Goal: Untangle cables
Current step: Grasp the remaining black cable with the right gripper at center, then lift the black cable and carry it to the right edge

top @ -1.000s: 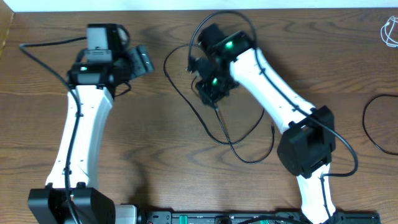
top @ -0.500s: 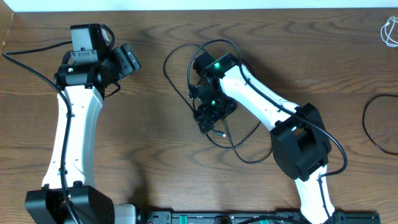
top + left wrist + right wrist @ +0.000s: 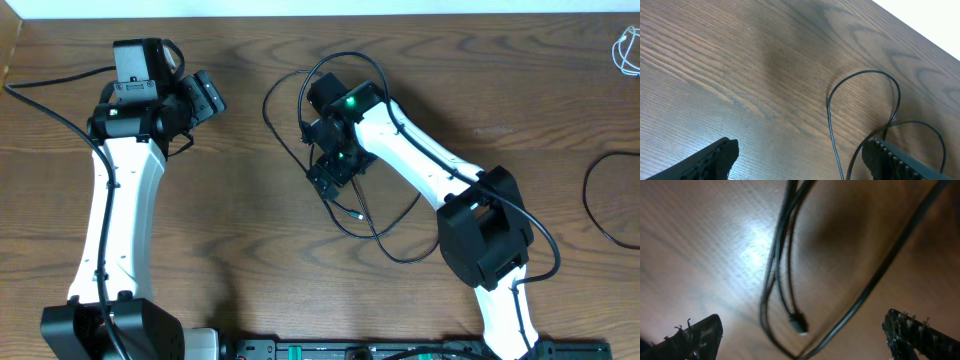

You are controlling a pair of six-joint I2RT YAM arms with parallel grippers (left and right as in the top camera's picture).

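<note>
black cables (image 3: 400,260), looped tangle; long axis upper-left to lower-right

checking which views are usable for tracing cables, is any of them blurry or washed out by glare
Right wrist: soft and out of focus, black cables smeared, a bright glare patch on the table beside them. Left wrist: sharp wood grain, crisp cable loop, one soft shadow. Overhead: evenly lit and clear, only soft shadows.
</note>
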